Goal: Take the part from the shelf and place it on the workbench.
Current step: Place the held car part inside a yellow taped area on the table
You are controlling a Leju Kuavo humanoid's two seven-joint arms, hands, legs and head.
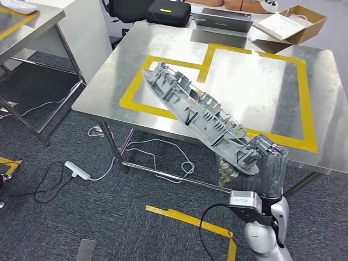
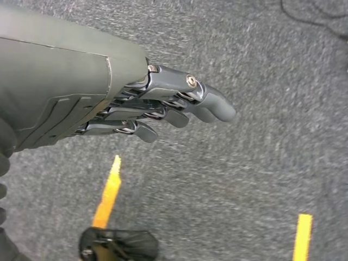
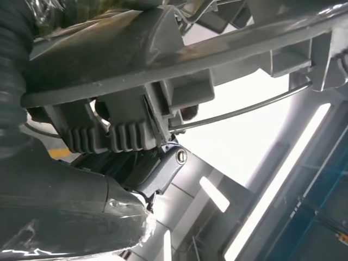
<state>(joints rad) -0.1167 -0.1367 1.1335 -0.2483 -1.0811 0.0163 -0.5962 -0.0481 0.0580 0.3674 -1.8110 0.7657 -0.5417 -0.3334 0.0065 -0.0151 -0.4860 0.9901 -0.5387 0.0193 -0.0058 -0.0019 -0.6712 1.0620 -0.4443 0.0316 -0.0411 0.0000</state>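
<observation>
Head view, right hand (image 1: 268,163) gripping long grey ribbed part (image 1: 197,111) by its near end, far end reaching out over steel workbench (image 1: 262,81), left hand (image 2: 164,106) empty, fingers straight above carpet (image 2: 254,179)

Part (image 1: 201,114) over workbench (image 1: 262,81) front edge, laptop (image 1: 223,19) behind.

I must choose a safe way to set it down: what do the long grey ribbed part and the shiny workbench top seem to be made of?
The long grey ribbed part, held by the right hand, looks like moulded plastic: matte, with thin ribs and clips.
The shiny workbench top looks like brushed steel, probably stainless: it reflects blurred light, and yellow tape marks it.
</observation>
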